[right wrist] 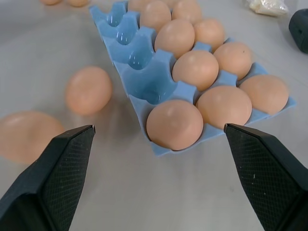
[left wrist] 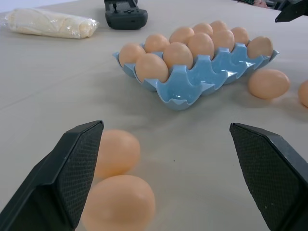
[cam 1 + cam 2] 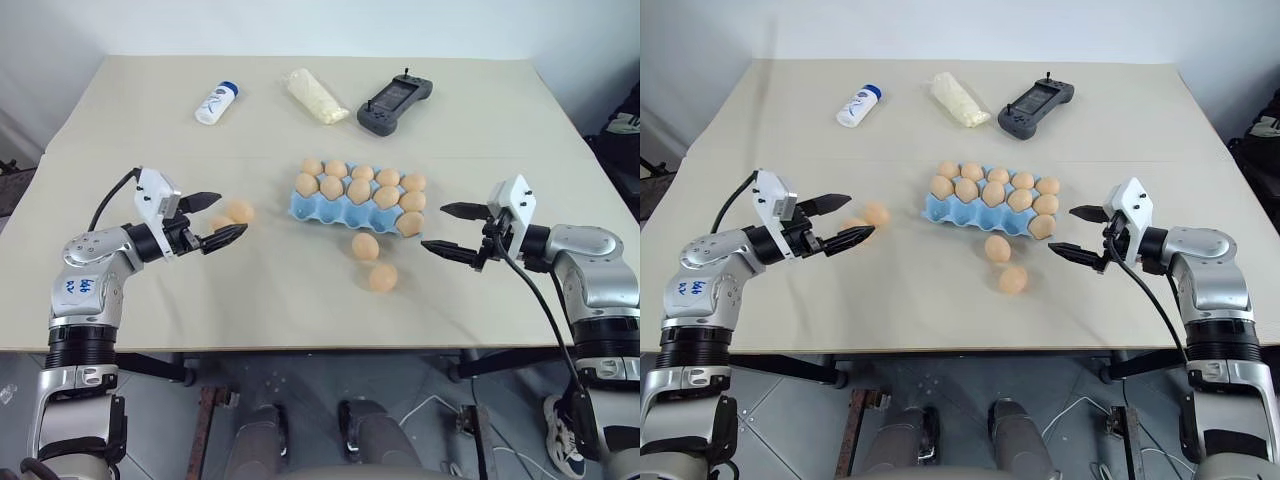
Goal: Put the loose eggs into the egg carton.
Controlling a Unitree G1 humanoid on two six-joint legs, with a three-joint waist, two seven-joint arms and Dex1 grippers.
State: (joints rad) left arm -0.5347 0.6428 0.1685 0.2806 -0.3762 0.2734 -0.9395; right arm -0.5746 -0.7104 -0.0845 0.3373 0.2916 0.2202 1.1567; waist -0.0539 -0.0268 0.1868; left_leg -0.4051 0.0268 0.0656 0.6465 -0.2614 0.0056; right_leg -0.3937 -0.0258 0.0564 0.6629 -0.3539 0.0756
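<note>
Left wrist view: left gripper [image 2: 163,168] spread wide, two smooth tan loose eggs [image 2: 117,204] against one finger, light blue moulded egg carton [image 2: 190,89] beyond. Right gripper [image 1: 159,168] spread too. No legible writing.

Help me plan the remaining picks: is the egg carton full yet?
Not full. The egg carton shows empty cups along one side, and loose eggs lie outside it.

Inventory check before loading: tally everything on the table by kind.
Loose eggs: 4
Eggs already in cups: 11
Egg carton: 1
White bottle: 1
Wrapped bag: 1
Black controller: 1
Total: 19
</note>
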